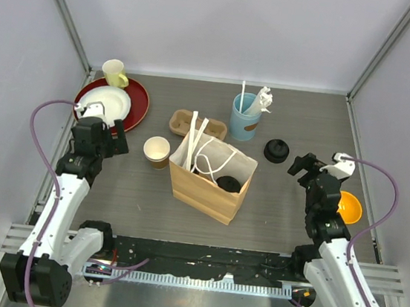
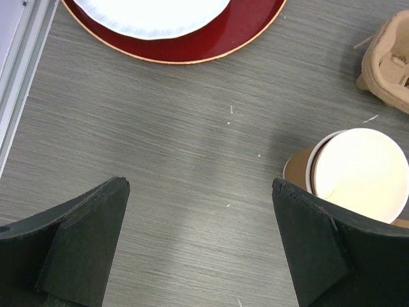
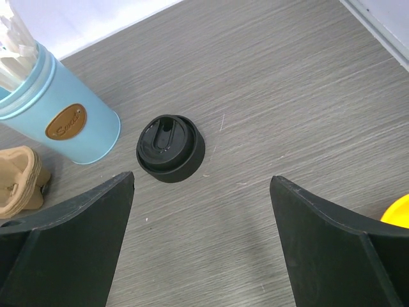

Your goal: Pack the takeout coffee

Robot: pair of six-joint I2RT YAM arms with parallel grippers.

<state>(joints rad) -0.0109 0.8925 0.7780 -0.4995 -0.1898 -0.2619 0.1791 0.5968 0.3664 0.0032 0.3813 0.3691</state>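
Observation:
A brown paper bag (image 1: 205, 186) with white handles stands open mid-table. Inside it shows a round black sip lid (image 1: 227, 184), which looks like the takeout coffee; the cup under it is hidden. A lidless tan paper cup (image 1: 156, 150) with a white inside stands left of the bag, and in the left wrist view the cup (image 2: 358, 173) is beside the right finger. My left gripper (image 1: 119, 138) (image 2: 199, 184) is open over bare table. My right gripper (image 1: 298, 166) (image 3: 203, 178) is open too, just short of a bare black lid (image 1: 276, 150) (image 3: 170, 147).
A cardboard cup carrier (image 1: 197, 125) lies behind the bag. Next to it is a blue cup (image 1: 245, 117) (image 3: 61, 121) of stirrers. A red plate (image 1: 137, 105) (image 2: 211, 45) holding a white plate and a yellow mug (image 1: 114, 73) sit back left. An orange object (image 1: 349, 207) lies right.

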